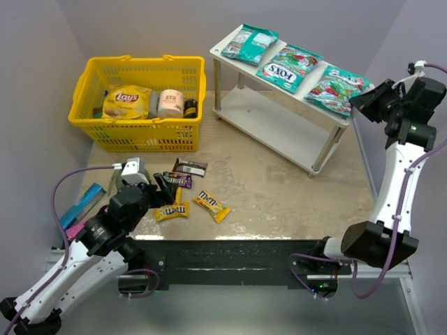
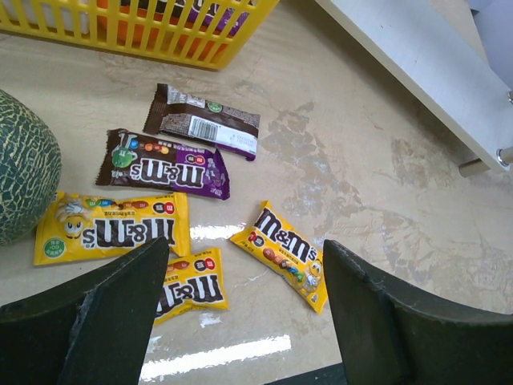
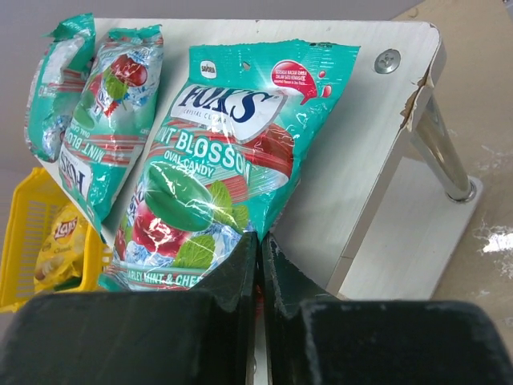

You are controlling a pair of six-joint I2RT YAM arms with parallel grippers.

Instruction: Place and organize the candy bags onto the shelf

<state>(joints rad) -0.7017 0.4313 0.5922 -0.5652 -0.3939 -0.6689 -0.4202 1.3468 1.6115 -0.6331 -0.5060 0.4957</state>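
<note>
Candy bags (image 1: 288,68) on shelf (image 1: 279,122), long axes crosswise, lower left to upper right. Right gripper (image 3: 258,241) closed against rightmost bag (image 1: 335,87); left gripper (image 2: 244,249) open above packets (image 2: 163,164).

Glossy, crinkled film wraps the teal candy bags (image 3: 216,160) on the shelf (image 3: 361,144), whose matt white board, chipped at one corner, sits on shiny metal legs (image 3: 441,152). Beside the shelf: a yellow plastic lattice basket (image 1: 147,136) and shiny M&M's packets (image 2: 284,253) on the polished, marbled desk (image 2: 385,208).
</note>
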